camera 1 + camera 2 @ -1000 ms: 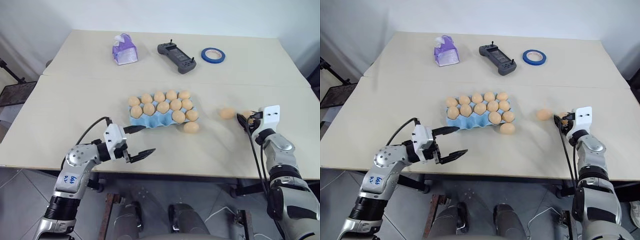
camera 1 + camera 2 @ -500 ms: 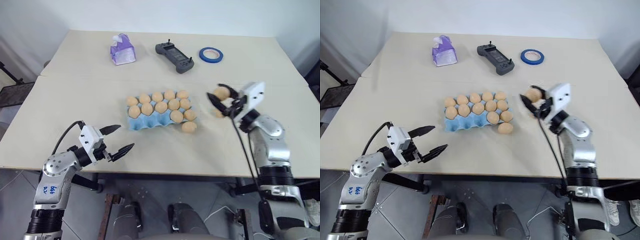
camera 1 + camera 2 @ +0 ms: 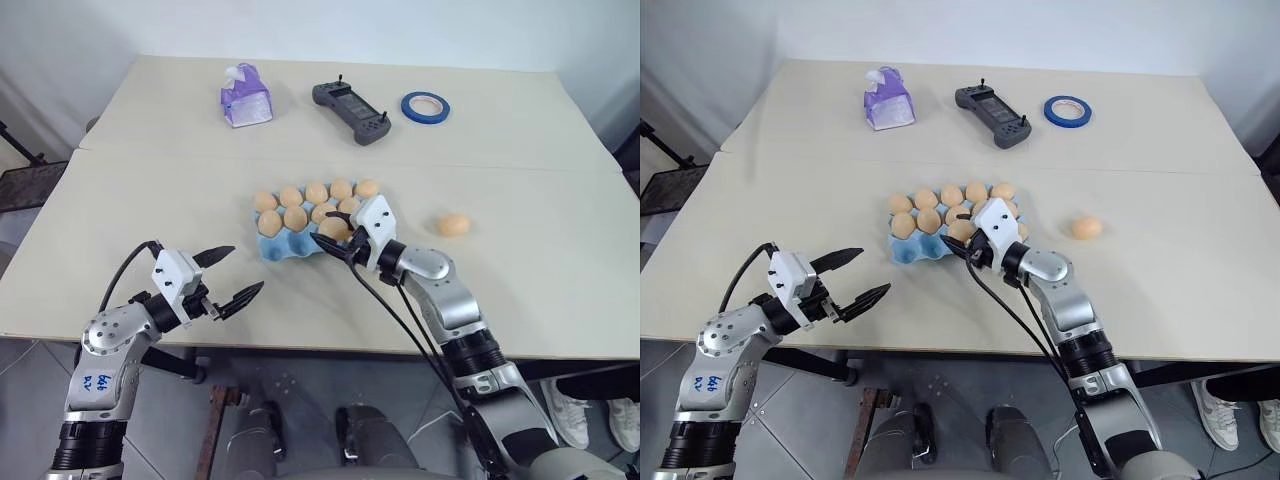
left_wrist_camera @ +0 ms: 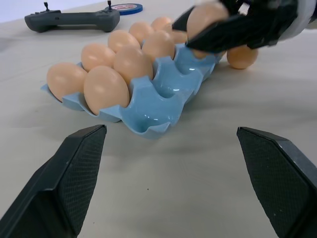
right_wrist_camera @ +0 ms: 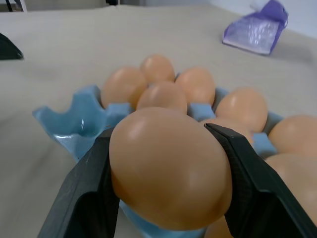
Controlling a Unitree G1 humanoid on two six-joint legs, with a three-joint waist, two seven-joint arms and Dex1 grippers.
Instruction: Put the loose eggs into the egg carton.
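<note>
The light blue egg carton (image 3: 285,245) lies mid-table with several eggs in its cups. My right gripper (image 3: 335,238) hovers level over the carton's near right corner, shut on a tan egg (image 5: 171,166). In the left wrist view this egg (image 4: 210,20) hangs above the carton's bare near cups (image 4: 168,89). One loose egg (image 3: 453,224) rests on the table to the right. Another loose egg (image 4: 242,55) lies just beyond the carton's right end. My left gripper (image 3: 228,272) stands open near the table's front edge, left of the carton, with nothing between its fingers.
At the back of the table lie a purple tissue pack (image 3: 246,97), a black controller (image 3: 352,101) and a blue tape roll (image 3: 425,105). A seam (image 3: 150,152) runs across between the two tabletops. The table's front edge is close to my left gripper.
My right arm has swung left from the table's right side, carrying an egg over to the carton. My left gripper has drawn back to the left, away from the carton.
</note>
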